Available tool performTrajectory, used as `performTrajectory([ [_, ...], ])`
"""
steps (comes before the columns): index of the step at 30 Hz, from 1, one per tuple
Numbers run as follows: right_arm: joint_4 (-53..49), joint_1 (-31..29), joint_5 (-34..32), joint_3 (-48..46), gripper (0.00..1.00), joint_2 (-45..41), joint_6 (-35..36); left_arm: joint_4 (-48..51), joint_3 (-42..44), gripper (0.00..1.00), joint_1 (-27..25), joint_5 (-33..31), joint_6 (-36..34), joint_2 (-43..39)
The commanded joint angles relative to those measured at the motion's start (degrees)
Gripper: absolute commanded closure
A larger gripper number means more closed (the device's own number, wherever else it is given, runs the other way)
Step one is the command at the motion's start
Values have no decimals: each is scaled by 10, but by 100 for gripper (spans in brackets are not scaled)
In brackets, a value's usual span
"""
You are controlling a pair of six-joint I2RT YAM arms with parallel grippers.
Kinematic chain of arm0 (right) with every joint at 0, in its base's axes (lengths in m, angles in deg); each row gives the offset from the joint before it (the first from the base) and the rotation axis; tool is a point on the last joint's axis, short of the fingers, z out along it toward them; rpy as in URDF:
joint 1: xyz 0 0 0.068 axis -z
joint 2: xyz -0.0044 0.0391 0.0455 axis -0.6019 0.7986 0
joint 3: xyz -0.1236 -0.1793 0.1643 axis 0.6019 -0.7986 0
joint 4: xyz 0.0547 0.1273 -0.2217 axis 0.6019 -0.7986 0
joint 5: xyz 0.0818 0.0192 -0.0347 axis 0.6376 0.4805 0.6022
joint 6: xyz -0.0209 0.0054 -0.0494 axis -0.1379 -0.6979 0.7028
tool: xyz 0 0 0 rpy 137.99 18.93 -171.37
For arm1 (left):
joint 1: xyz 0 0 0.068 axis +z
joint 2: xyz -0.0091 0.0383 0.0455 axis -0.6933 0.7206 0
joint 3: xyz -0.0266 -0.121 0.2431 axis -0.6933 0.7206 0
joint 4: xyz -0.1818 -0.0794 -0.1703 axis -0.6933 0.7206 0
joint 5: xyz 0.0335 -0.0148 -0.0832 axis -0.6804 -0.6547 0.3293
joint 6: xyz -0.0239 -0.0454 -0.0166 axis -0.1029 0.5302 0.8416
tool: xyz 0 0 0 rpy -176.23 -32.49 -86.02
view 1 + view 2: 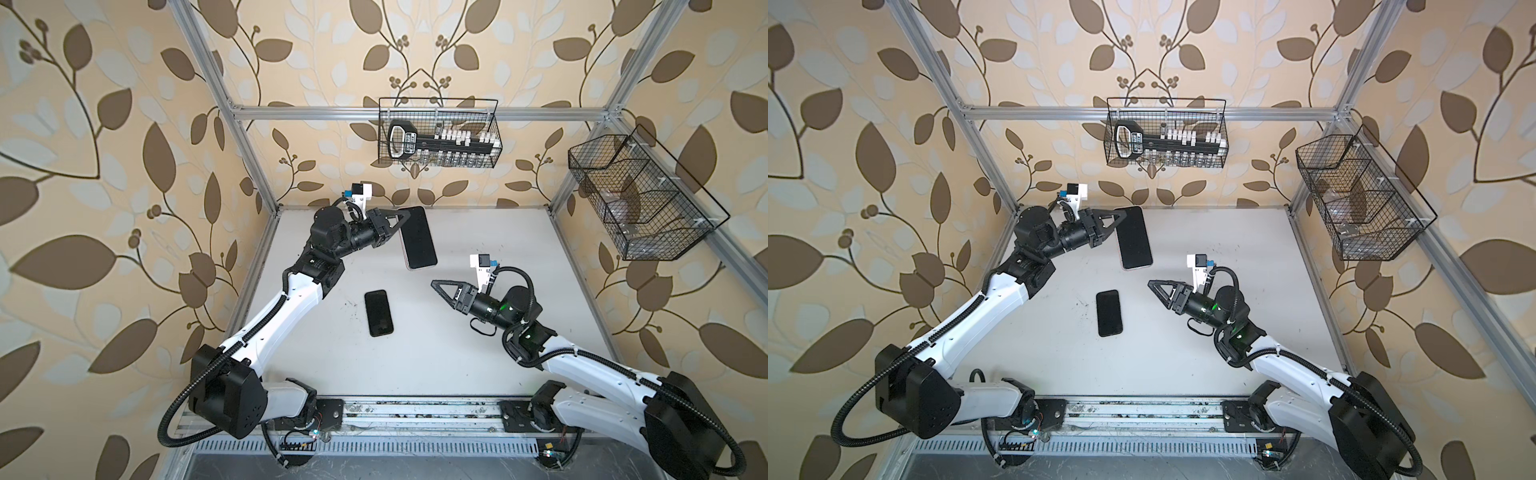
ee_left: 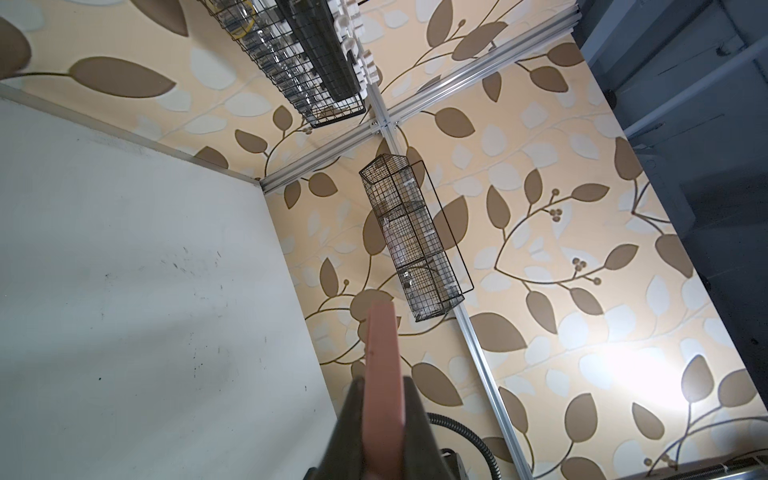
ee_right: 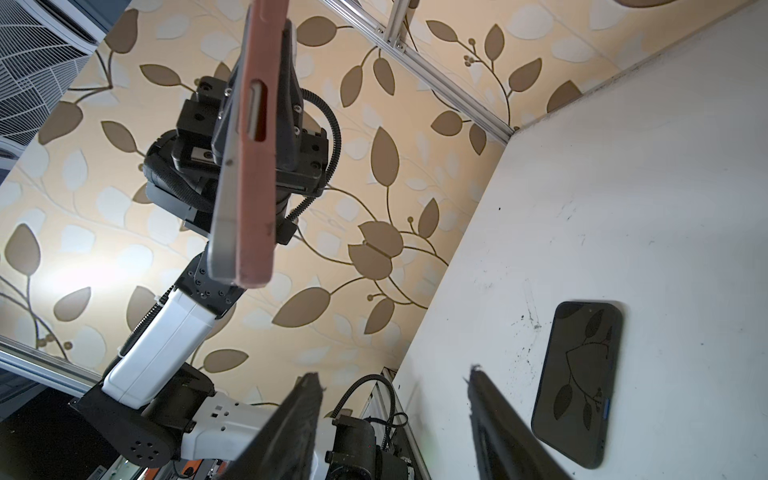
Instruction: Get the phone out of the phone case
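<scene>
The left gripper (image 1: 402,222) is clamped across the phone (image 1: 417,239) and its pink case (image 3: 257,174) together. It holds them in the air over the far middle of the table (image 1: 478,353), screen up, with the long free end pointing near and right, probably so the other arm can get at it. In the right wrist view the phone's silver edge (image 3: 226,199) stands slightly proud of the case at the free corner, so the peel looks begun but not finished. The right gripper (image 1: 435,286), jaws apart and empty, hangs just near and right of that end, aimed toward it. A second dark phone (image 1: 378,313) lies flat on the table, nearer, with neither gripper touching it.
</scene>
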Motion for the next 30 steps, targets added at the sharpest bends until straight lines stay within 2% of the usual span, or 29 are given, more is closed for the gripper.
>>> performTrajectory([
  [1, 50, -9, 6, 25, 42, 3, -4, -57, -1, 100, 0, -14, 22, -36],
  [16, 79, -14, 4, 71, 42, 36, -1, -115, 28, 100, 0, -12, 68, -25],
  [30, 91, -8, 3, 72, 42, 43, -4, -121, 29, 100, 0, -11, 75, -28],
])
